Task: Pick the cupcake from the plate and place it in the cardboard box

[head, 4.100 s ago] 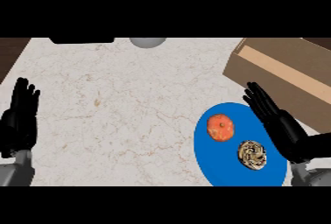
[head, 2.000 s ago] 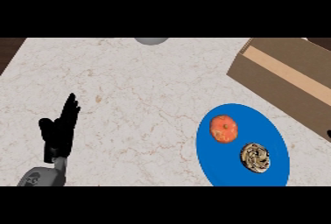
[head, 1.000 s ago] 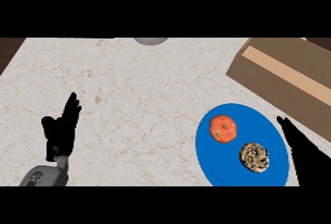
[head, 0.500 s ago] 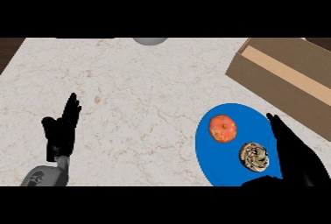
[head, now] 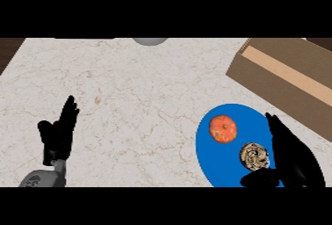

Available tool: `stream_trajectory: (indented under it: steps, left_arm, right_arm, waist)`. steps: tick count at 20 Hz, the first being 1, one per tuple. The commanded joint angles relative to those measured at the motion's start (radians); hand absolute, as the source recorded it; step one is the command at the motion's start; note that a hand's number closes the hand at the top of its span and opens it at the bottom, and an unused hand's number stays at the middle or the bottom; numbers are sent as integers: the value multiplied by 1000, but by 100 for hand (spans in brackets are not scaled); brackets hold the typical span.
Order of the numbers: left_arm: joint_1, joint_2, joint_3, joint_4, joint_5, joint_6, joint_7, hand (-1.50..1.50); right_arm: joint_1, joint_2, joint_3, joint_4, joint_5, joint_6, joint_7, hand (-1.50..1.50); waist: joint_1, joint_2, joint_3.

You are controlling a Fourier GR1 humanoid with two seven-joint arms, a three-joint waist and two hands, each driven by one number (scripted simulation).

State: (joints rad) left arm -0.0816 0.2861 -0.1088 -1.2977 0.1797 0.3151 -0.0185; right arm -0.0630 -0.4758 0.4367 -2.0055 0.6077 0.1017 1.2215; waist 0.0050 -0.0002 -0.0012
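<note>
Here the right hand [head: 295, 160], fingers straight, hovers just beside the cupcake [head: 255, 156] on the blue plate [head: 211, 151].

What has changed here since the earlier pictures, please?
The right hand left the view, then came back in from the lower right and moved left over the edge of the blue plate, beside the cupcake. Its fingers are open and hold nothing. The left hand shifted slightly inward early on, then rested. The cupcake, orange food and cardboard box stayed put.
</note>
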Motion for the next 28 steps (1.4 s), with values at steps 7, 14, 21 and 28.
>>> stream_trajectory:
  steps: [7, 14, 21, 28]
  left_arm:
    - [-52, -15, 23, 36, -18, -9, 11, 0]
    - [4, -26, 26, -43, -26, -5, 47, 0]
    - [7, -58, 32, -20, -57, -9, 30, 0]
    - [-70, -60, 94, 99, -81, -44, -8, 0]
  right_arm:
    - [-5, 80, -44, 102, 58, 68, 90, -150]
    - [-10, 147, -70, 146, 85, 112, 57, -150]
    - [-1, 214, -96, 216, 158, 100, -18, -150]
    - [-44, 261, -104, 305, 249, 54, -200, 150]
  waist:
    - [-7, 1, 1]
    - [-2, 0, 1]
    - [-3, 0, 1]
    - [-5, 1, 1]
